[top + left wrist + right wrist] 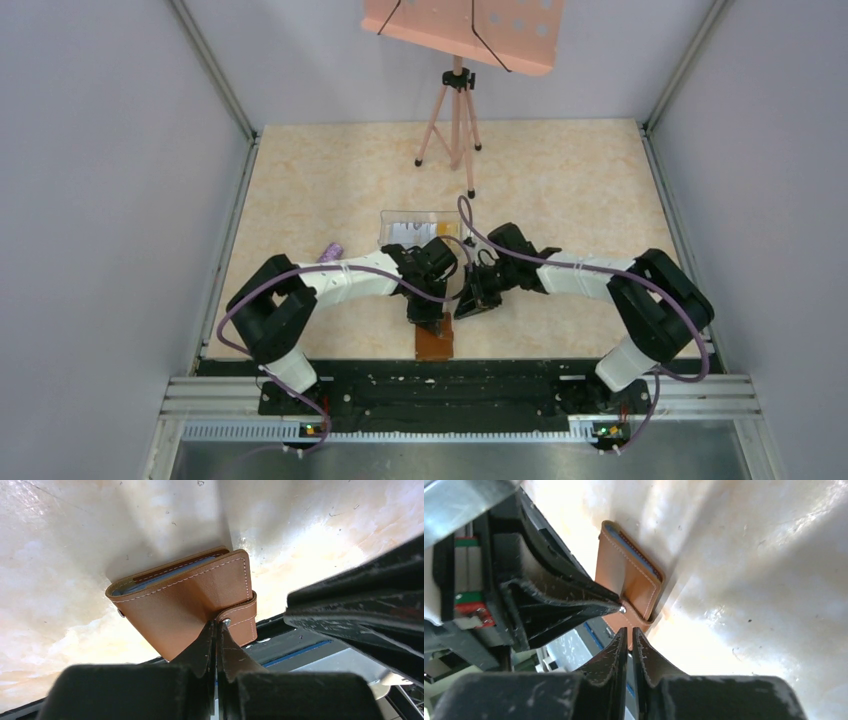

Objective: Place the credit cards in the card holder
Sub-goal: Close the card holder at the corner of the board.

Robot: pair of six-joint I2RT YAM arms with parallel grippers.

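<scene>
The left jaws [218, 626] are pressed tight together. Their tips touch the snap tab [241, 614] of the card holder [180, 600], right at the little metal snap. I cannot tell if they nip the tab or only push on it.

The right jaws [630, 631] come at the same tab from the other side. A thin gap shows between them, and nothing is in the gap. Their tips sit just beside the tab, very near the left tips.

The card holder is brown and folded over. It lies flat on the bench [560, 190], at the bench's near edge, just in front of both sets of tips. The tab wraps round the side that faces the jaws. On the side far from the left jaws, the blue-grey edges of credit cards [165, 577] peek out between the covers.

Behind both jaws, farther up the bench, is a clear plastic box [415, 228] with something yellow in one part. A small purple thing [330, 251] lies off to the left, well apart from the left jaws. Far at the back, a pink tripod [457, 120] holds a pink tray [465, 30].
</scene>
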